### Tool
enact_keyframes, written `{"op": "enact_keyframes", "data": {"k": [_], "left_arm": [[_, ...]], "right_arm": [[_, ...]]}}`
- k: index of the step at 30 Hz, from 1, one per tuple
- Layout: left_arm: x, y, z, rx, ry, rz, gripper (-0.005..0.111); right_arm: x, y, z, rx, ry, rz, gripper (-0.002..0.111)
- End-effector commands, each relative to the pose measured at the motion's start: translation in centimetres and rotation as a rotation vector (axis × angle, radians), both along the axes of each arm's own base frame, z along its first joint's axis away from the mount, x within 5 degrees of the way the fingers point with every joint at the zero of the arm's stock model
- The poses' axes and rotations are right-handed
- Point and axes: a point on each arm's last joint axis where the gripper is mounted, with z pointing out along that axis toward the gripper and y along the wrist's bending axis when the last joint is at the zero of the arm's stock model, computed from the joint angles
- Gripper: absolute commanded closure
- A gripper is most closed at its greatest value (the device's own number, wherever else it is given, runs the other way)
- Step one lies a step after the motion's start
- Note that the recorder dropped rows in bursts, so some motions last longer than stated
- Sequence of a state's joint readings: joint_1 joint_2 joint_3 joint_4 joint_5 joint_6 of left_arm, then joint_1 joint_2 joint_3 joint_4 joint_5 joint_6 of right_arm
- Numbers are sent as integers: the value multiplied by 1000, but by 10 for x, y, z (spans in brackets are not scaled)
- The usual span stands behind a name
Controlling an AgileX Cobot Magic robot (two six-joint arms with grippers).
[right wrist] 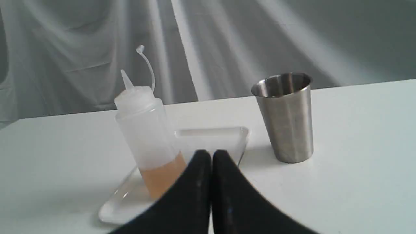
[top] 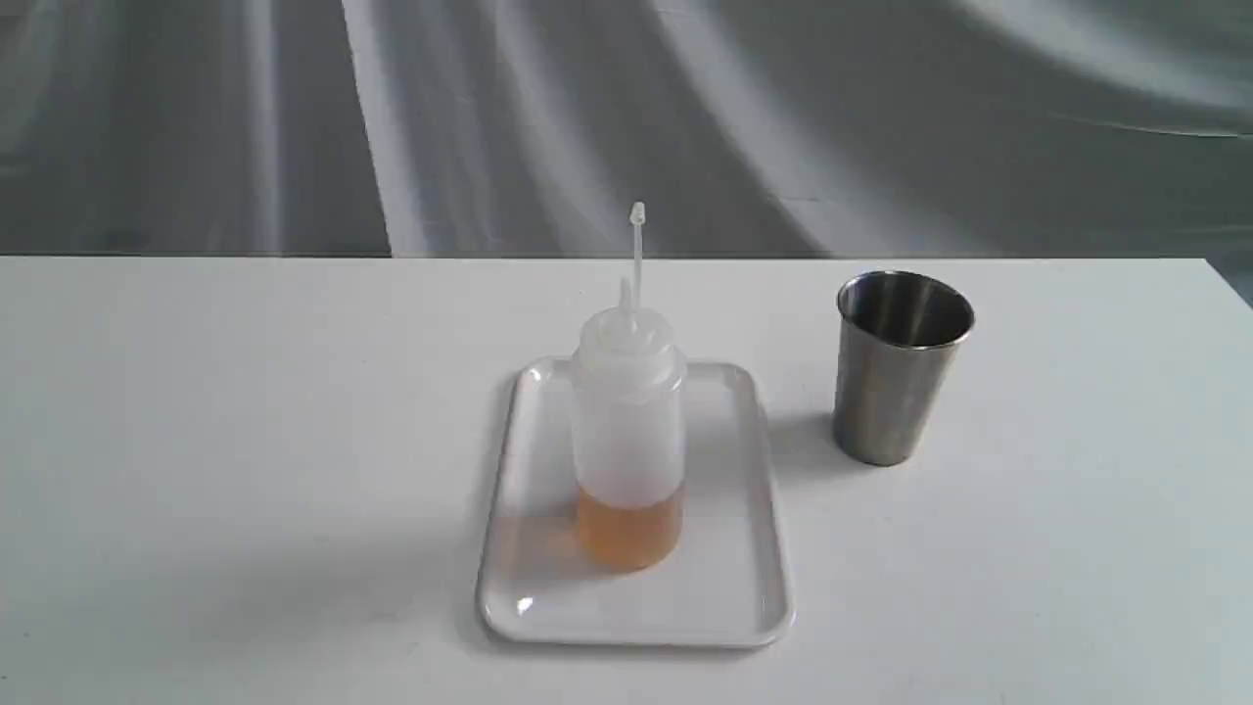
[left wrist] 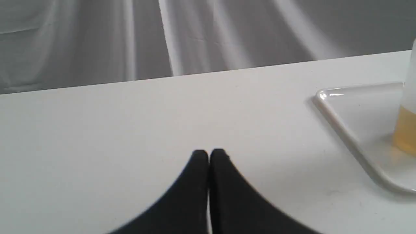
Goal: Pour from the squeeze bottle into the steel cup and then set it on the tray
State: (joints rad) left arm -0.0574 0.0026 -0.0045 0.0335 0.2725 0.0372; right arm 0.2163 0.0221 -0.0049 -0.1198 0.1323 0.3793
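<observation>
on the white table point(top: 245, 441), mid-scene: the squeeze bottle point(top: 627, 431) stands upright on the tray point(top: 729, 597), near its middle, base fully inside the rim. amber liquid point(top: 628, 529) fills only the bottom part. the nozzle point(right wrist: 126, 79) is bare. the cap point(right wrist: 140, 49) sits on its tether above the tip, off it.

steel cup point(top: 896, 382): upright on the table, to the right of the tray in the exterior view, near it but not touching. the inside reads dark, so i cannot tell whether anything is in it.

my left gripper point(left wrist: 209, 156): both black fingers pressed together, nothing between them. it is held well above bare table, pointing toward the far edge, on the left side of the tray and apart from it. only a tray corner and a sliver of the bottle show at the margin of the left wrist view. the tips are clear of the surface.

my right gripper point(right wrist: 211, 156): jaws likewise closed tip to tip, empty. it is aimed across the table at the gap between bottle and cup. its fingers overlap the near tray edge in the right wrist view. it holds neither bottle nor cup.

grey cloth point(top: 685, 117) hangs behind the table.
</observation>
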Motion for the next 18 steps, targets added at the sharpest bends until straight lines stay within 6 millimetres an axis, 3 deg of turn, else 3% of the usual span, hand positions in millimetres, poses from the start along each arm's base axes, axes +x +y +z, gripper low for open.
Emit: {"op": "enact_keyframes", "data": {"k": [1, 18], "left_arm": [[0, 0, -1, -2, -5, -6, 107], [0, 0, -1, -3, -5, -6, 107]], "right_arm": [[-1, -1, -4, -24, 18, -14, 108], [-3, -7, -18, -152, 157, -52, 108]]}}
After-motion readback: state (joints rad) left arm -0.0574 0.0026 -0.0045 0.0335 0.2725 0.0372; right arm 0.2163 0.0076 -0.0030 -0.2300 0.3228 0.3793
